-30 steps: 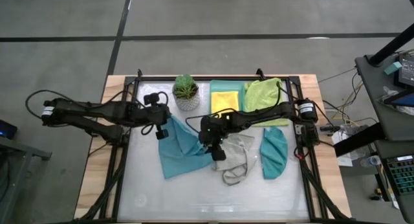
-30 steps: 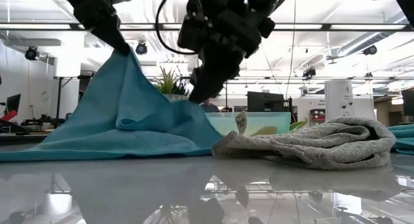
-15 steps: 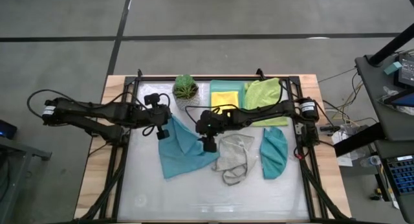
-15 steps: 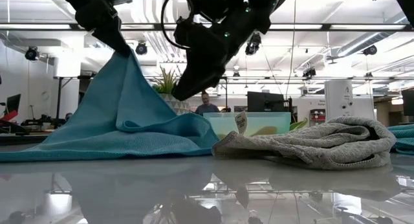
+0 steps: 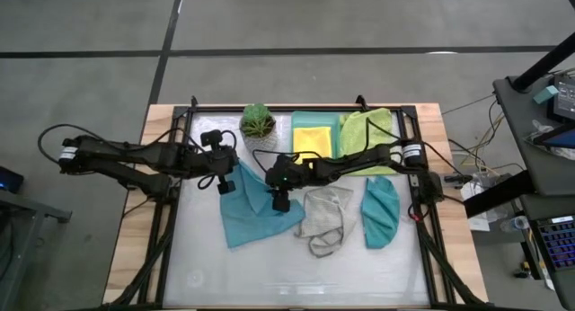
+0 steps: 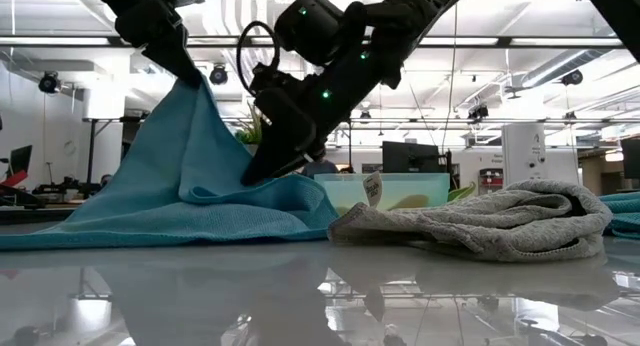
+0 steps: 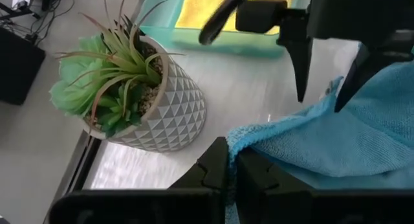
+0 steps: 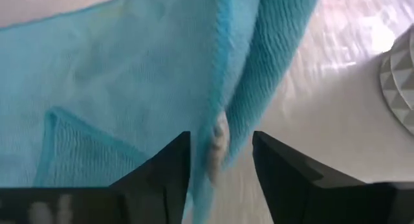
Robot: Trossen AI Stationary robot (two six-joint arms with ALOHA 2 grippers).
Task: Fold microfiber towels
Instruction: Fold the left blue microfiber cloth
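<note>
A robotics lab in an open industrial hall. A high ceiling (image 6: 520, 26) carries strip lights and ducts, monitors (image 6: 412, 156) stand on desks behind, and the concrete floor (image 5: 359, 19) surrounds a framed bench (image 5: 431, 118) trailing cables.

towels | we see the teal towel (image 5: 252, 208) spread, one corner lifted into a peak | pale grey towel (image 5: 325, 217) crumpled just beside it | light blue towel (image 5: 381, 212) folded beyond the grey | yellow towel (image 5: 312, 141) flat and lime green towel (image 5: 367, 131) rumpled, behind the grey
</note>
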